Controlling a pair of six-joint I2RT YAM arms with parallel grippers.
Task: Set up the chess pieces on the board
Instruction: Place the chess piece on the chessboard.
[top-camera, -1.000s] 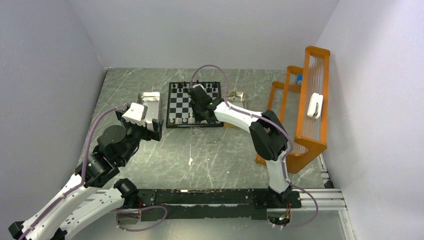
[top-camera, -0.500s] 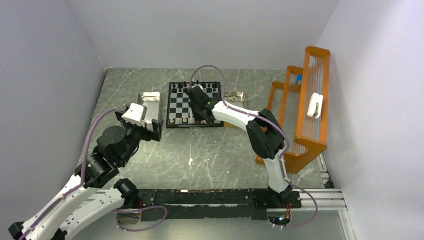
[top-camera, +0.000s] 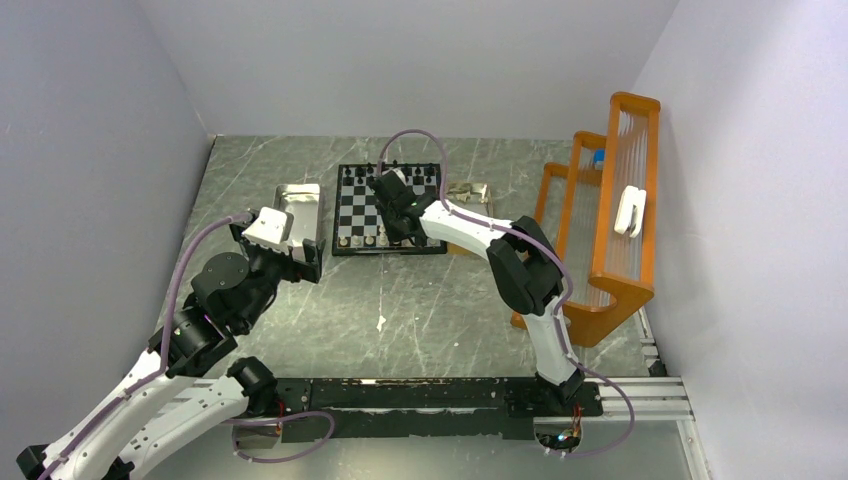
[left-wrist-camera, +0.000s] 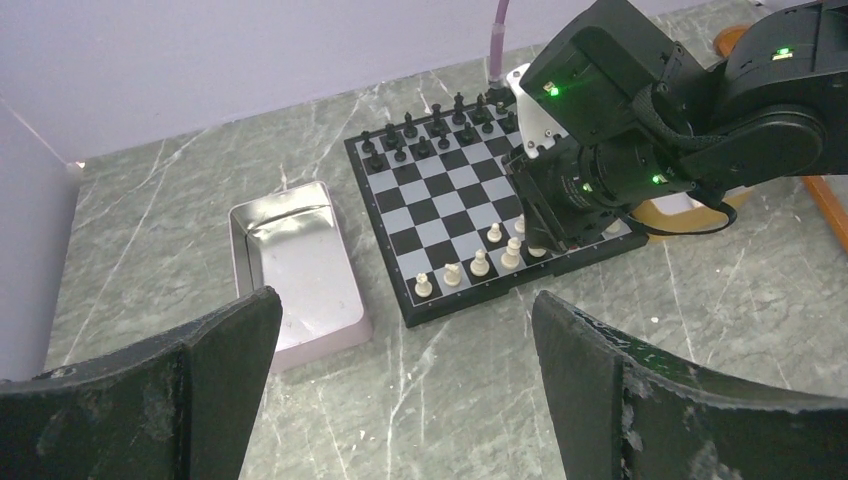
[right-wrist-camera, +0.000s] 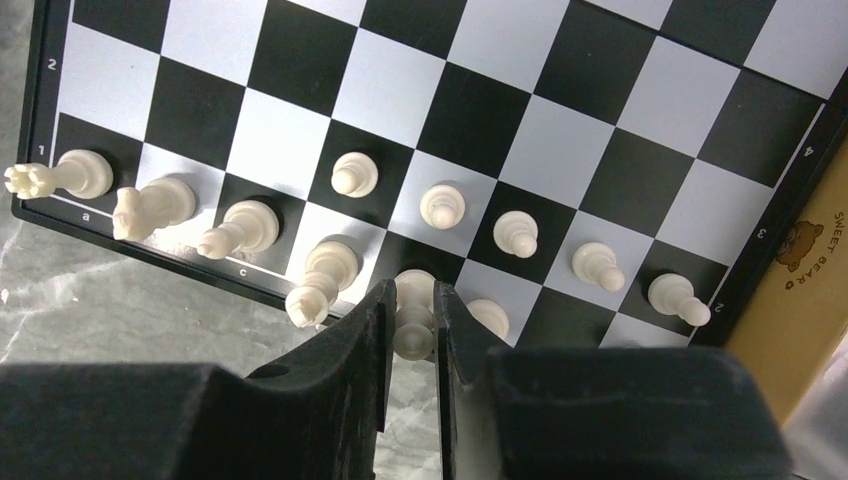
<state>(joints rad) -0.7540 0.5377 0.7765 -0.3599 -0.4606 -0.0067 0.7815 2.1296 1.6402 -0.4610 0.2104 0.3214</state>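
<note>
Item: small cream, plastic-looking chessman (right-wrist-camera: 413, 325), tall and slim-waisted, standing upright.
Location: a first-rank square at the near edge of the small black-and-white checked board (right-wrist-camera: 300, 70).
Neighbours: cream back-rank pieces (right-wrist-camera: 240, 228) on one side, one more just beside it on the other. Cream pawns (right-wrist-camera: 442, 207) stand a row in. Black chessmen (left-wrist-camera: 430, 130) are ranked along the far edge.
Right gripper (right-wrist-camera: 412, 295): fingers nearly together, snug against both sides of the chessman, nothing else in them.
Left gripper (left-wrist-camera: 405, 300): spread to its widest and empty, hanging above the table near the silvery metal tray (left-wrist-camera: 295, 260), well apart from the board.
Handling (judged): very light, rigid and smooth. The narrow base means it tips easily and can topple its neighbours.
Hold point (judged): the waist below the head, fingers vertical, release straight upward.
</note>
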